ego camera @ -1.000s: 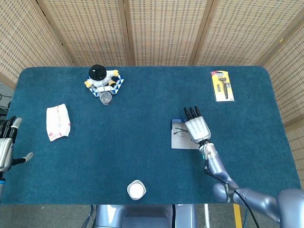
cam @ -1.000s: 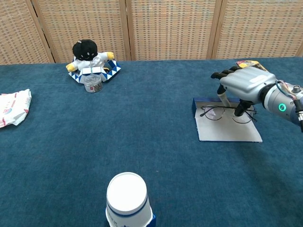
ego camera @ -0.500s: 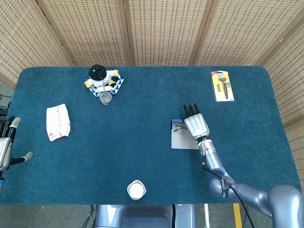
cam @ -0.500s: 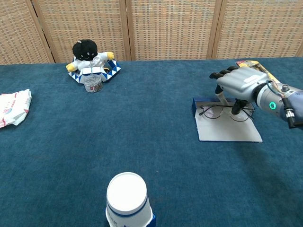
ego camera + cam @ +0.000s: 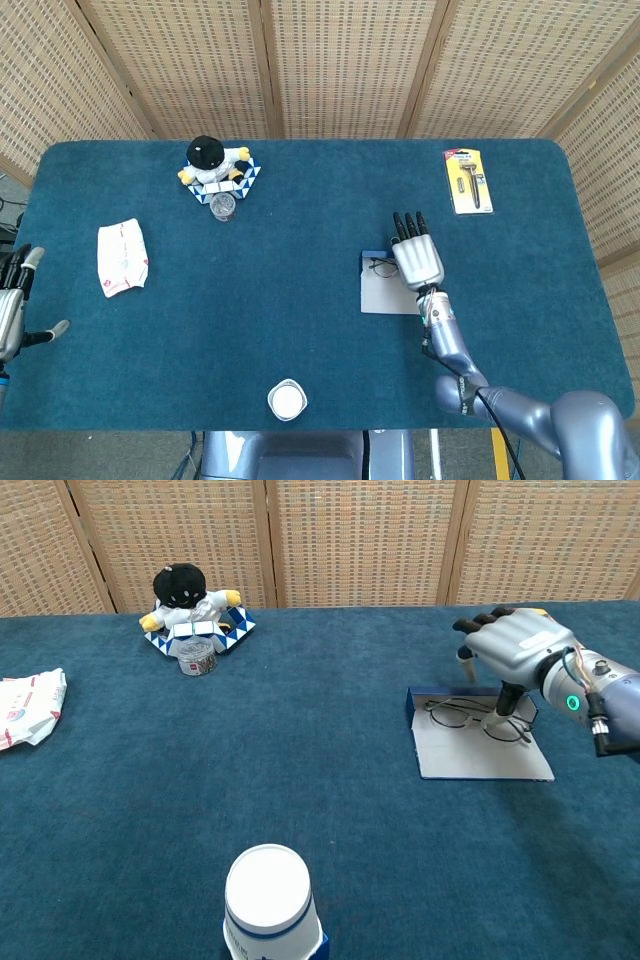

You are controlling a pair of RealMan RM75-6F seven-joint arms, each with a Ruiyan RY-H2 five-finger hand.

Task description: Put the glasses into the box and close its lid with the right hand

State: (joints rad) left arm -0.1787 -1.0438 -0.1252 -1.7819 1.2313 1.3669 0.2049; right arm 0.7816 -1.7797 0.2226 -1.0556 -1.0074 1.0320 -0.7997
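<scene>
The glasses lie on the flat grey box, close to its blue back edge. My right hand hovers just above and behind them with its fingers spread. Only the thumb reaches down to the right lens, and whether it touches I cannot tell. Nothing is gripped. The grey panel in front of the glasses lies flat on the table. At the table's left edge my left hand holds nothing, its fingers apart.
A plush toy and a small jar stand at the back left. A white packet lies on the left, a white cup at the front, and a yellow razor pack at the back right.
My right hand has risen and drawn back from the glasses, spreading its fingers. The glasses, pinched before, now rest on the box. The left hand has barely moved.
</scene>
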